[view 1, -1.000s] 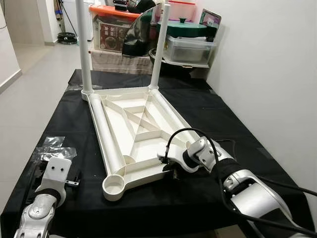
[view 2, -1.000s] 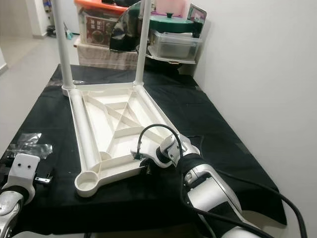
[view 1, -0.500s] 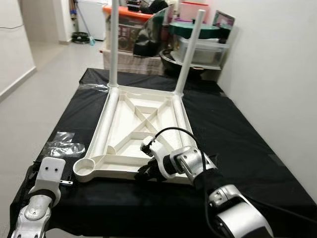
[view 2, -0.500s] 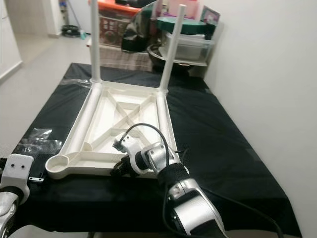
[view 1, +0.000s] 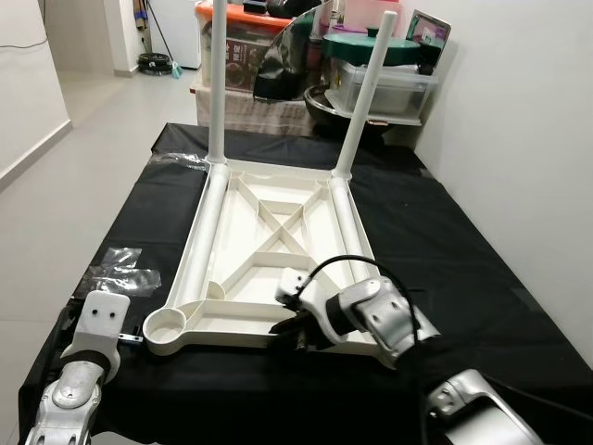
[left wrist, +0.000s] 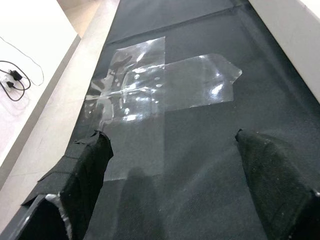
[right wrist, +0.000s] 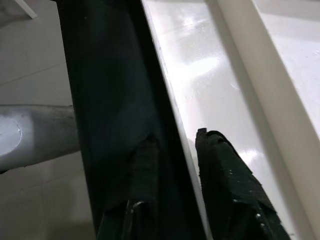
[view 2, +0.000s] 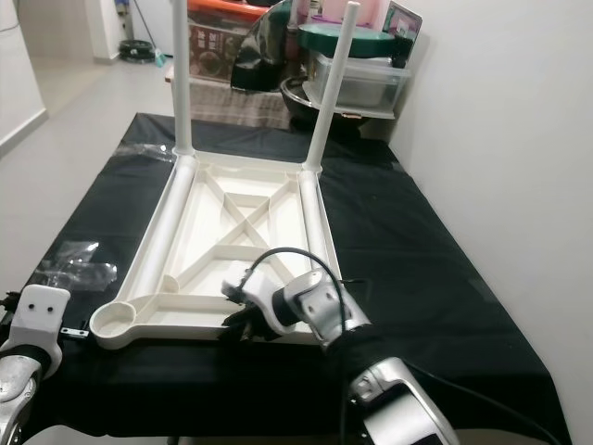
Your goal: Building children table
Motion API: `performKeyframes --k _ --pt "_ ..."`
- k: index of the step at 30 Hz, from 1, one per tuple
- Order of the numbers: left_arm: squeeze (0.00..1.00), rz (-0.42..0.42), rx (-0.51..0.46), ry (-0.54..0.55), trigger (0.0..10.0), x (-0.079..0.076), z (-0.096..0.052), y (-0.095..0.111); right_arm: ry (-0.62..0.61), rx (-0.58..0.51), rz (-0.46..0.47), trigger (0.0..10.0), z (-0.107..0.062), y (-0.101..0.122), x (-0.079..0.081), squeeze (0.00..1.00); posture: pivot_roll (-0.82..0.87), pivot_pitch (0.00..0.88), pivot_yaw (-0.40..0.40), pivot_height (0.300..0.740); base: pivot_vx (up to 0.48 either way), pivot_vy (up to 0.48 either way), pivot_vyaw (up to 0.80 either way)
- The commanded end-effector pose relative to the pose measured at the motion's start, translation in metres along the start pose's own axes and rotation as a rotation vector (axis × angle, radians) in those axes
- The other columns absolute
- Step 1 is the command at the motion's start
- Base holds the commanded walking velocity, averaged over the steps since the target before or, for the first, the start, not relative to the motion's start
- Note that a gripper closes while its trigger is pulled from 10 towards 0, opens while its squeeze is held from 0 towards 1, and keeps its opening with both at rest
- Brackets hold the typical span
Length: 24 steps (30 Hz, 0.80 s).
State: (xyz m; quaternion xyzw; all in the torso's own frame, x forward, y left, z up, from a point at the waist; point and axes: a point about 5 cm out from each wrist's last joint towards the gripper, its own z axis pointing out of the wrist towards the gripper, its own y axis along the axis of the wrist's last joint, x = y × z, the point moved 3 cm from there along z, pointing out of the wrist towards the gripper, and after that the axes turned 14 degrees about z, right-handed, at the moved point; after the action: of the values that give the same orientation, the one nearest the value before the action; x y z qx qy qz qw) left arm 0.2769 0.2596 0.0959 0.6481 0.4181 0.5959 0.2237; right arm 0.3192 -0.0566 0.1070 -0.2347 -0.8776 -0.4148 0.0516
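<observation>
Left claw (left wrist: 175, 165) spread, hovering over bare black bench (view 1: 445, 232) near clear plastic bags (view 1: 120, 269) at the left edge. White children's table (view 1: 269, 250) lay upside down mid-bench, two legs (view 1: 218, 79) standing at its far end. Right claw (right wrist: 175, 175) straddled the tabletop's near rim (right wrist: 170, 100).

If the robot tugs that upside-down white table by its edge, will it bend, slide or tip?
The white table top looks like rigid ribbed plastic, so it probably stays stiff. The right gripper straddles its near rim; it likely slides easily on the black cloth. The two upright legs might make it tip if lifted.
</observation>
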Motion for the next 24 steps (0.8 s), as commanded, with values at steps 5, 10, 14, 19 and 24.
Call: performKeyframes --k 5,10,14,19,24 --pt "0.00 0.002 0.023 -0.064 10.0 -0.017 -0.001 -0.005 0.136 -0.062 -0.026 10.0 -0.009 0.015 0.033 1.00 0.08 0.000 -0.139 0.740 0.000 0.000 0.00" --pt "0.00 0.004 0.021 -0.064 10.0 -0.016 0.000 -0.005 0.205 -0.124 -0.061 10.0 -0.023 0.030 0.047 1.00 0.08 0.000 -0.132 0.740 0.000 0.000 0.00" --pt "0.00 0.004 0.010 -0.054 10.0 -0.014 0.001 -0.003 0.216 -0.210 -0.075 10.0 -0.039 0.050 0.050 1.00 0.08 0.000 -0.132 0.740 0.000 0.000 0.00" --pt "0.00 -0.014 -0.044 0.007 10.0 -0.004 0.003 0.009 0.031 -0.448 0.043 10.0 -0.047 0.089 0.024 1.00 0.09 0.000 -0.132 0.740 0.000 0.000 0.00" --pt "0.00 -0.028 -0.160 0.118 10.0 0.017 0.001 0.034 -0.329 -0.718 0.282 10.0 -0.053 0.103 -0.022 0.72 0.10 0.000 -0.128 0.740 0.000 0.000 0.00"
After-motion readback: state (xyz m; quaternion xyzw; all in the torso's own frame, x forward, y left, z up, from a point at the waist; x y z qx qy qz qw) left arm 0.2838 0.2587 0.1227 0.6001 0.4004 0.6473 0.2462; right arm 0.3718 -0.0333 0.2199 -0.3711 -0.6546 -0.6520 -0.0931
